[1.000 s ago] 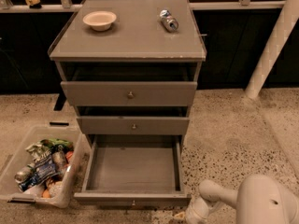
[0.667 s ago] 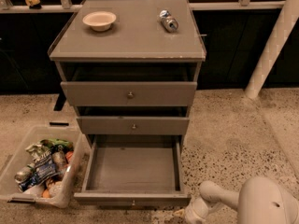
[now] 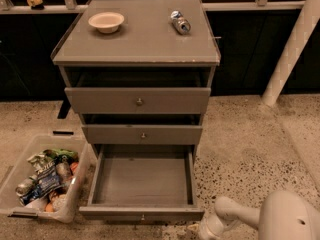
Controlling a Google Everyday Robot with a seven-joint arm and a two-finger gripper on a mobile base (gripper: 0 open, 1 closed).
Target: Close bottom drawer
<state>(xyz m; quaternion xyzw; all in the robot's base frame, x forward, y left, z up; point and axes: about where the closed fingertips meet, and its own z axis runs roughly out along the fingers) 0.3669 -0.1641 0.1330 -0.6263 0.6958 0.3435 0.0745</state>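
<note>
The grey cabinet (image 3: 135, 39) stands in the middle of the view. Its bottom drawer (image 3: 142, 213) is pulled far out, showing an empty grey box (image 3: 142, 179) and a small round knob (image 3: 142, 217) on the low front. The middle drawer (image 3: 142, 134) and the top drawer (image 3: 137, 100) above it are pushed in. My white arm (image 3: 235, 216) reaches in from the bottom right. The gripper (image 3: 202, 232) is low at the frame's bottom edge, just right of and below the bottom drawer's front right corner.
A clear plastic bin (image 3: 12, 181) of snack packets and cans sits on the floor left of the open drawer. A beige bowl (image 3: 106, 21) and a lying can (image 3: 180, 22) rest on the cabinet top. A white post (image 3: 292, 49) slants at right. Speckled floor lies around.
</note>
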